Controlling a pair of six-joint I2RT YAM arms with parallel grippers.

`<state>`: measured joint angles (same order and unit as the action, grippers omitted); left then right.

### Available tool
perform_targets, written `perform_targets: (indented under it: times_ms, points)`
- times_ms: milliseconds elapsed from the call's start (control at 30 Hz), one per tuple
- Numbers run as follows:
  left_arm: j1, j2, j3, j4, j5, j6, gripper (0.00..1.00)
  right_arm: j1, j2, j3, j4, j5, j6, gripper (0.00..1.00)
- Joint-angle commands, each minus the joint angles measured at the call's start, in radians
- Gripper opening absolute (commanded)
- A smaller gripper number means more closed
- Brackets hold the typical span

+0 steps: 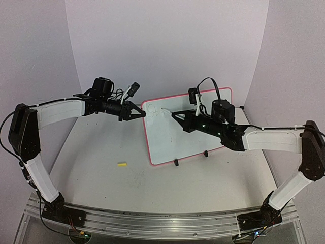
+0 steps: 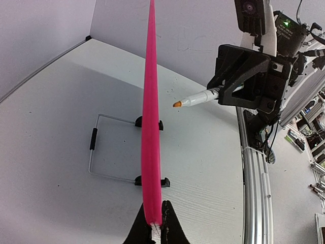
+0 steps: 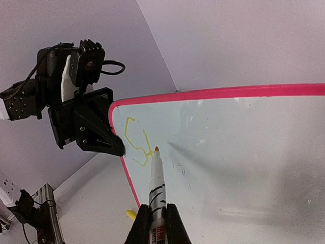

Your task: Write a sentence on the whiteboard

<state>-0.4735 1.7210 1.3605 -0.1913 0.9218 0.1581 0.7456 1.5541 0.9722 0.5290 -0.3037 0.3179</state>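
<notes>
Small yellow piece (image 1: 121, 164) lies loose on the table (image 1: 101, 152), near-left of the whiteboard (image 1: 177, 145). Whiteboard stands upright mid-table on black feet (image 1: 176, 162). Left gripper (image 2: 154, 226) is clamped tight on its left edge. Right gripper (image 3: 155, 219) is closed around a marker (image 3: 156, 178). Its orange tip sits just off the board face, beside the sentence (image 3: 136, 145), which is only a few yellow strokes in the far-left corner.
</notes>
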Motion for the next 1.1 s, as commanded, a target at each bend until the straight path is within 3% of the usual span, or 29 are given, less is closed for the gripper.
perform_targets:
  times_ms: [0, 500, 1067]
  points:
    - [-0.004, -0.017, 0.002, -0.038, -0.018, 0.040, 0.00, 0.001, 0.006, 0.045, -0.005, -0.017, -0.023, 0.00]
    - [-0.005, -0.019, 0.002, -0.040, -0.020, 0.042, 0.00, 0.009, 0.077, 0.106, -0.016, 0.002, -0.025, 0.00]
    - [-0.007, -0.020, 0.002, -0.043, -0.021, 0.043, 0.00, 0.010, 0.024, 0.032, -0.014, 0.109, -0.014, 0.00]
